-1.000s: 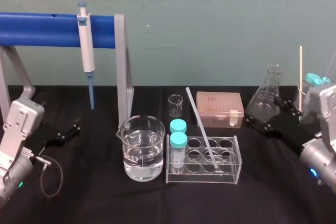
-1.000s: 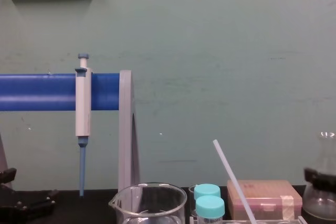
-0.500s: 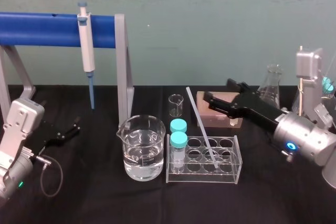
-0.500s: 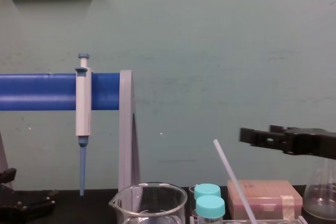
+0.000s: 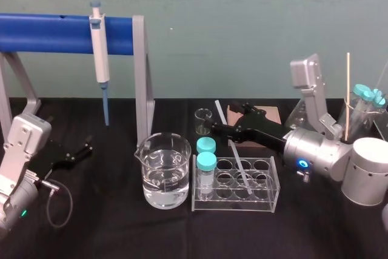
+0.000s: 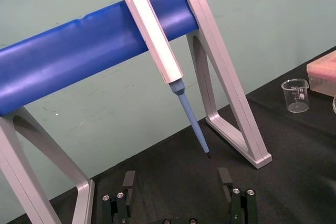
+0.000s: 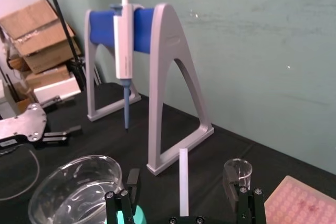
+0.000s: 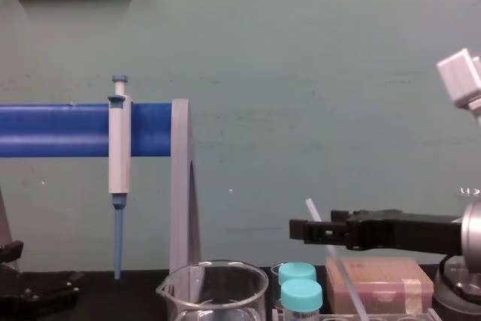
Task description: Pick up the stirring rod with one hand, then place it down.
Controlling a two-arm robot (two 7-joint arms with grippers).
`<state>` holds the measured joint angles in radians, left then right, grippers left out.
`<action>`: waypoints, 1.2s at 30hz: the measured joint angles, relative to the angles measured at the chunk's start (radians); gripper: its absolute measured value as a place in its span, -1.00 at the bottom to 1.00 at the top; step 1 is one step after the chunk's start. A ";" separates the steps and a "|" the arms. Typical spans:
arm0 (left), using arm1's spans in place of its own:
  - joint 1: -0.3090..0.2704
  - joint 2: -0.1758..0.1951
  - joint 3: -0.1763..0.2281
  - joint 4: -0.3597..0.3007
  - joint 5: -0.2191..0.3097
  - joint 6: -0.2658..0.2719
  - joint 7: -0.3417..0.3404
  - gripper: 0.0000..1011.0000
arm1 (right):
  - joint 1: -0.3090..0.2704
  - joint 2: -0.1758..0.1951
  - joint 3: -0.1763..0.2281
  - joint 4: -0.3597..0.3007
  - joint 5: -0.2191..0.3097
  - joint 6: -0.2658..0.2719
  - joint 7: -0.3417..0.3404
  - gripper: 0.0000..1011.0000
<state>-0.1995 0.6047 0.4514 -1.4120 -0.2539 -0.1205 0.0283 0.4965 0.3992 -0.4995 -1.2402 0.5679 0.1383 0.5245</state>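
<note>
Right gripper point(image 5: 221, 118) in from tabletop's right edge, 2 fingers spread astride stirring rod point(image 5: 236, 157) tilted in rack point(image 5: 235, 205). Left gripper point(image 6: 177, 182) parked near left edge, fingers spread.

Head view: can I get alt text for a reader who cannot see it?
The right gripper has its open fingers either side of the stirring rod, which leans in the test tube rack. The left gripper is parked at far left.

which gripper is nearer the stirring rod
Right. The right gripper straddles the stirring rod near its top; the left gripper sits far off to its left.
</note>
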 joint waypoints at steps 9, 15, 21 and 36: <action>0.000 0.000 0.000 0.000 0.000 0.000 0.000 0.98 | 0.021 -0.029 -0.007 0.046 -0.019 0.025 -0.018 0.98; 0.000 0.000 0.000 0.000 0.000 0.000 0.000 0.98 | 0.021 -0.034 -0.006 0.050 -0.031 0.039 -0.030 0.98; 0.000 0.000 0.000 0.000 0.000 0.000 0.000 0.98 | 0.021 -0.034 -0.006 0.050 -0.031 0.038 -0.029 0.98; 0.000 0.000 0.000 0.000 0.000 0.000 0.000 0.98 | 0.021 -0.034 -0.005 0.049 -0.029 0.037 -0.029 0.66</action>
<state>-0.1995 0.6047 0.4514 -1.4120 -0.2539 -0.1205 0.0283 0.5171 0.3656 -0.5049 -1.1907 0.5391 0.1749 0.4953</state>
